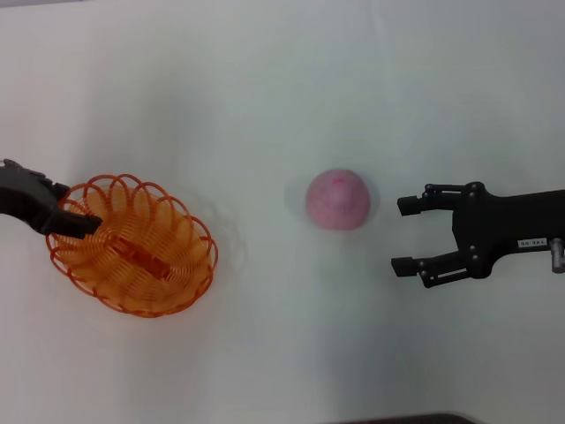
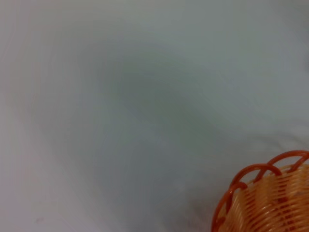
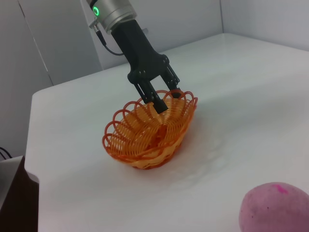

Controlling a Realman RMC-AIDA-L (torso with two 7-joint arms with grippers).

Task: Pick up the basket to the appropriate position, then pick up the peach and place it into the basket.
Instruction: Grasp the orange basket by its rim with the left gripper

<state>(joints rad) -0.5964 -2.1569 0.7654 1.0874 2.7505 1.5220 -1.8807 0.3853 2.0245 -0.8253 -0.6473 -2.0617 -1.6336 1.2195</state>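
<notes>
The orange basket (image 1: pixel 132 246) sits at the lower left of the head view, on the white table (image 1: pixel 265 106). The left gripper (image 1: pixel 75 219) comes in from the left edge and is open at the basket's rim, with one finger inside the loops and the other outside. In the right wrist view the basket (image 3: pixel 152 130) rests on the table, and the left gripper (image 3: pixel 161 99) does not hold it yet.

The peach (image 1: pixel 337 200) rests by itself near the middle of the head view, well apart from the basket. Nothing is touching it. It also shows at the lower right corner of the right wrist view (image 3: pixel 275 208).

The right gripper (image 1: pixel 404 235) waits at the right side of the head view, just beside the peach. Its two fingers are spread wide and hold nothing. They point at the peach, so it looks ready to reach in and grab it.

The basket step seems to be the one going on now. The peach is not yet picked up.
</notes>
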